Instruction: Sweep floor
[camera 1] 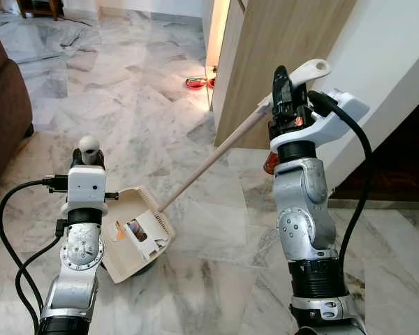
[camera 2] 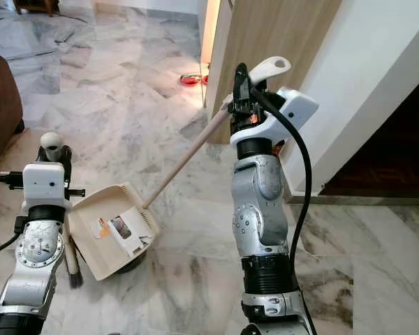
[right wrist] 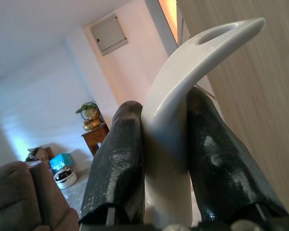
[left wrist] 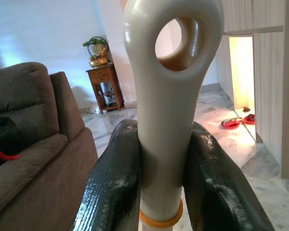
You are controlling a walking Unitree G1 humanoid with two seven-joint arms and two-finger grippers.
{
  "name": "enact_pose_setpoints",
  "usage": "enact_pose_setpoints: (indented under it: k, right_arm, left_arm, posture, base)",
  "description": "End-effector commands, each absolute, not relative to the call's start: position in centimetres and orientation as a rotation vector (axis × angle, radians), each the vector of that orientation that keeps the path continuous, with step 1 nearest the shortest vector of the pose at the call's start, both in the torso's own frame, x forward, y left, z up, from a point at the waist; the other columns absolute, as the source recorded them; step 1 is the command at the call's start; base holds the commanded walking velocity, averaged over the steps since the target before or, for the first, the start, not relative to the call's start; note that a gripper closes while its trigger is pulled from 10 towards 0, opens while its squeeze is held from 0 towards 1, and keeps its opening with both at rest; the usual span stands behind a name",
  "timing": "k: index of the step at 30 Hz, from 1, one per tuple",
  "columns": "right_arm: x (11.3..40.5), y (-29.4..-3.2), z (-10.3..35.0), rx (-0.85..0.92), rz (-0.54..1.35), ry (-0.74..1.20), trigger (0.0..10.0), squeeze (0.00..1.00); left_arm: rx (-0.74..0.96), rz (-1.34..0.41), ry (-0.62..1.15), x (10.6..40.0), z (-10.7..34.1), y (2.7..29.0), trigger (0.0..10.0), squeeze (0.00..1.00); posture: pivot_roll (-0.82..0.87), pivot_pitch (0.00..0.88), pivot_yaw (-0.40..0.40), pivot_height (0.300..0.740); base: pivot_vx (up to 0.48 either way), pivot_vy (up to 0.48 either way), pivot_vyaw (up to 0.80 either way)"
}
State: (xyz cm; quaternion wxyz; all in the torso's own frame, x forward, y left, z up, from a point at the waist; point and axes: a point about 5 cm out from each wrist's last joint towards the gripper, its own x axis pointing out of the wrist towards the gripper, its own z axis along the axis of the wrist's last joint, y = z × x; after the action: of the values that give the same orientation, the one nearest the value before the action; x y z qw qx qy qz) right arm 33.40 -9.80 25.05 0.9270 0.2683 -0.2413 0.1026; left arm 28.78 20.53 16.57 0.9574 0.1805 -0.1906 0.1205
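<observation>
Right gripper (camera 1: 285, 84) is clamped on the white grip of a dustpan handle (camera 1: 211, 157), a long pole slanting down to the beige dustpan (camera 1: 136, 230) held up over the marble floor (camera 1: 140, 105). Left gripper (camera 2: 54, 155) is closed around a broom handle (left wrist: 168, 96), its brush (camera 2: 75, 279) beside the dustpan's left edge.

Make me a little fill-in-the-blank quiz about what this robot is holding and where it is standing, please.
1. The right gripper is shut on the long handle of the ____.
2. The left gripper grips a pale handle whose end has a ____ through it.
3. The dustpan is held up over a ____ floor.
4. Left of the robot stands a brown ____.

Missing words: dustpan; hole; marble; sofa
</observation>
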Motion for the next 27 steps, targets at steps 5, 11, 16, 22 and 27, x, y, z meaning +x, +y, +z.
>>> enact_pose_setpoints:
  k: [5, 11, 16, 22, 27]
  right_arm:
    - [32.95, -9.66, 25.52, 0.639, 0.202, -0.521, 10.0, 0.00]
    - [32.96, -9.68, 25.54, 0.639, 0.200, -0.519, 10.0, 0.00]
    - [32.96, -9.74, 25.49, 0.639, 0.199, -0.517, 10.0, 0.00]
    - [32.97, -9.77, 25.47, 0.636, 0.199, -0.515, 10.0, 0.00]
    - [32.99, -9.79, 25.44, 0.637, 0.200, -0.513, 10.0, 0.00]
  left_arm:
    - [0.358, 0.222, -0.448, 28.72, 17.57, 19.95, 10.0, 0.00]
    - [0.360, 0.223, -0.449, 28.71, 17.62, 19.98, 10.0, 0.00]
    - [0.361, 0.227, -0.450, 28.66, 17.68, 20.04, 10.0, 0.00]
    - [0.359, 0.230, -0.451, 28.65, 17.76, 20.11, 10.0, 0.00]
    - [0.356, 0.232, -0.457, 28.65, 17.97, 20.15, 10.0, 0.00]
  posture:
    - [0.23, 0.125, -0.146, 0.740]
    - [0.23, 0.128, -0.145, 0.740]
    - [0.23, 0.129, -0.146, 0.740]
    - [0.23, 0.131, -0.147, 0.740]
    - [0.23, 0.134, -0.148, 0.740]
  base:
    - [0.000, 0.480, 0.00]
    - [0.000, 0.480, 0.00]
    - [0.000, 0.480, 0.00]
    - [0.000, 0.480, 0.00]
    - [0.000, 0.210, 0.00]
